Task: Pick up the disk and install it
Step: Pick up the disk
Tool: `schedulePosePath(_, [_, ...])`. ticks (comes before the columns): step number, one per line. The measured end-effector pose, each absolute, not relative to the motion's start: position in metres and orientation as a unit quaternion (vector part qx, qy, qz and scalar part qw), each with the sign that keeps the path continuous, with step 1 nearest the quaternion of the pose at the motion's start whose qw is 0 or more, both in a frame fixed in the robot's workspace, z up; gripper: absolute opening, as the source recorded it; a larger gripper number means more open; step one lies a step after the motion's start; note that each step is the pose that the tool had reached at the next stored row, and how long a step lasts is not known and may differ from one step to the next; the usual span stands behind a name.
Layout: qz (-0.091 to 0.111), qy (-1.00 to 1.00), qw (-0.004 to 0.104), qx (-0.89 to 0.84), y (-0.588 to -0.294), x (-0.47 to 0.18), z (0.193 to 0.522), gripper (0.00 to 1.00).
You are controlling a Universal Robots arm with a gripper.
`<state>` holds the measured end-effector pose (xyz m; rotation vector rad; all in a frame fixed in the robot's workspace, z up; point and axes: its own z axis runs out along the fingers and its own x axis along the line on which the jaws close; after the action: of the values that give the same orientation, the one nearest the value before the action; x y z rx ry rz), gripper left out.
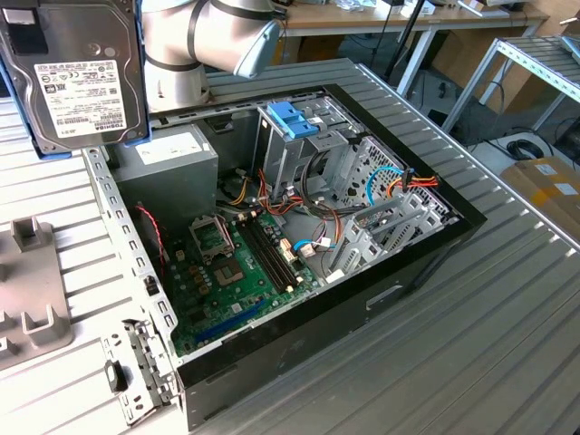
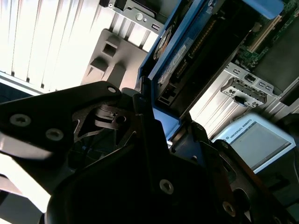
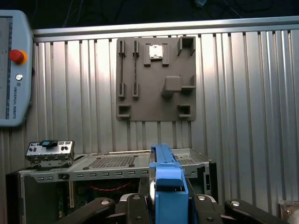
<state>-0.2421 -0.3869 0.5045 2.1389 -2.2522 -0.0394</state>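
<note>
The disk (image 1: 77,77) hangs in the air at the exterior view's upper left, above the far left corner of the open computer case (image 1: 435,249). Its dark metal face with the white label is turned toward that camera, and a light-blue frame runs along its sides. In the first wrist view my gripper (image 3: 167,205) is shut on the disk (image 3: 166,182), black fingers (image 3: 135,205) pressing on either side of the blue frame edge. The second wrist view shows the same grip, with the disk (image 2: 187,51) rising out of the gripper (image 2: 163,123).
Inside the case are a metal drive cage with a blue latch (image 1: 294,118), a grey power supply box (image 1: 168,159), a green motherboard (image 1: 236,272) and loose cables. A grey fixture plate (image 3: 156,79) lies on the ribbed table. A teach pendant (image 3: 14,70) lies nearby. The arm's body (image 1: 199,45) stands behind the case.
</note>
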Motion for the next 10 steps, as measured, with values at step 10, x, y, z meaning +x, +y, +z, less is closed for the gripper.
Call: schedulePosePath(10, [-0.013,-0.725,0.018,0.688,-0.3869,-0.2382,0.5038,0.37])
